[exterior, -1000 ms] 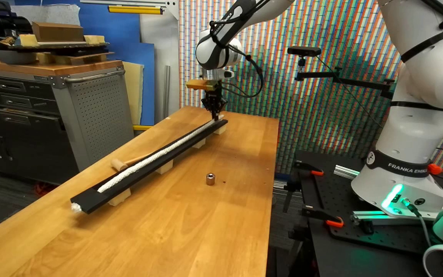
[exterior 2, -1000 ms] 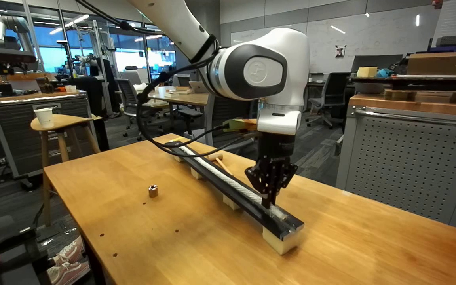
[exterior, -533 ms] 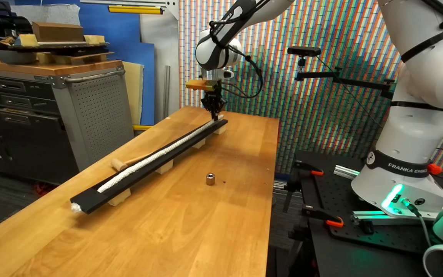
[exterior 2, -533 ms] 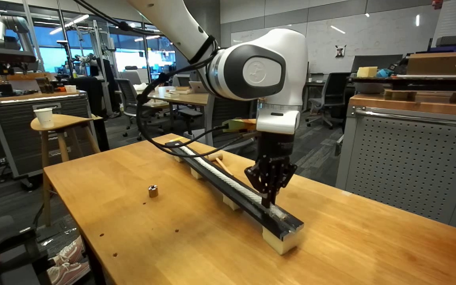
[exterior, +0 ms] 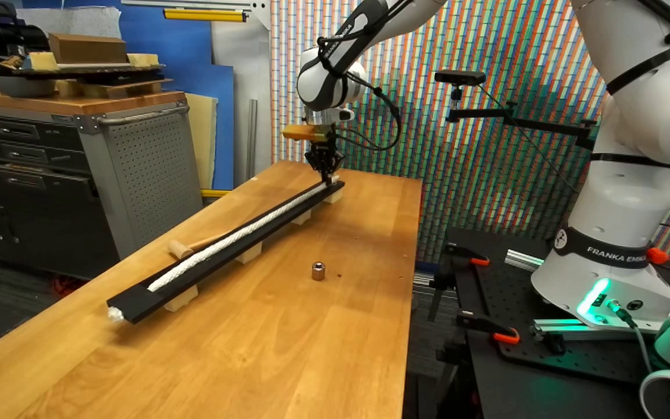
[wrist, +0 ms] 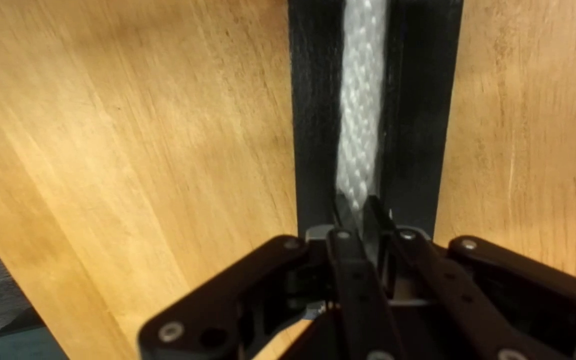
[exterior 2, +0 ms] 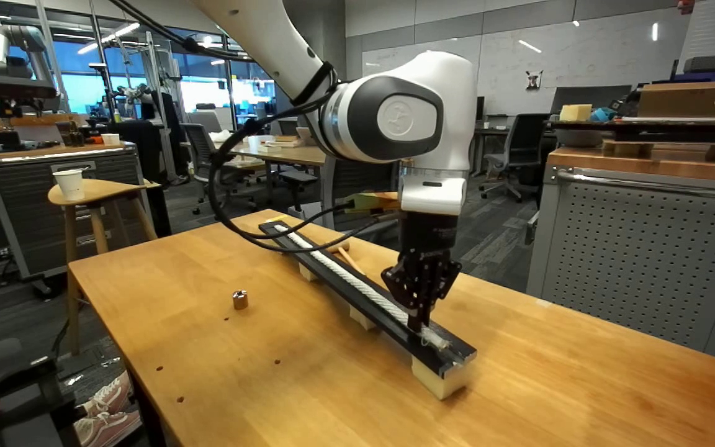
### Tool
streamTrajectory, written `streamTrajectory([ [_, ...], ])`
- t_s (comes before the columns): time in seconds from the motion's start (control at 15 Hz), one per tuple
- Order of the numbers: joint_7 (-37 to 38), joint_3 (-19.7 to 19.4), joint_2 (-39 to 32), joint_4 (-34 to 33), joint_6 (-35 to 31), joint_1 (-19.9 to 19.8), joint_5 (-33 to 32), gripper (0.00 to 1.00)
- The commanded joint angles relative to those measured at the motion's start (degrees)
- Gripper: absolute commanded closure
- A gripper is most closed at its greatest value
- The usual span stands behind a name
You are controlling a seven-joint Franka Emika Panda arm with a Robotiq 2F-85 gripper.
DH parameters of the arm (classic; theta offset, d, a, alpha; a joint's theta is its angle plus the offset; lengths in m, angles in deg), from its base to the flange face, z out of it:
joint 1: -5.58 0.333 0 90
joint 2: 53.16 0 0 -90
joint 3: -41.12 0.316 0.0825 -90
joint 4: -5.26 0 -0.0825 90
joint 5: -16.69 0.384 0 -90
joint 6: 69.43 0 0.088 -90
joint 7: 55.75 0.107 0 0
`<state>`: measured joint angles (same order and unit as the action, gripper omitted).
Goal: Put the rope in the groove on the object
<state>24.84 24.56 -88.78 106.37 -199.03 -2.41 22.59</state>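
Since the earlier frame, the gripper [wrist: 356, 205] has come a little lower, and the arm [exterior 2: 404, 118] above it has sunk together with it; the bar [wrist: 318, 125] has kept its place. The fingers [wrist: 377, 215] point down and stand close to each other, one on each side of the rope [wrist: 360, 100], and they pinch it near its frayed end [exterior 2: 436, 339]. How deep the rope sits exactly between the tips cannot be told, because the fingers hide this part. In an exterior view, the frayed end lies just past the fingers, near the end of the bar. From the fingers the other way, the rope runs straight along the bar and lies in the groove [wrist: 393, 75]; in the wrist view, a dark strip of the groove shows beside it. At the end far from the gripper, the rope goes out of sight at a black part of the bar, and a white tuft [exterior: 115, 314] sticks out beyond. The bar rests on pale blocks [exterior 2: 441, 380], and these stand on the table [exterior: 288, 337]. Just beside the bar lies a mallet [exterior: 180, 249], and on the opposite side, well apart from it, stands a small metal piece [exterior: 318, 271].
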Motion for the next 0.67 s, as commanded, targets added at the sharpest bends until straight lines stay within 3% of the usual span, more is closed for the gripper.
streamTrajectory([
  [0.0, -3.31, 0.10, 1.00, 1.86, -4.05, -0.56, -1.52, 0.97],
  [0.6, -9.31, 0.59, 0.63, 3.52, -8.47, -0.94, -0.42, 0.97],
])
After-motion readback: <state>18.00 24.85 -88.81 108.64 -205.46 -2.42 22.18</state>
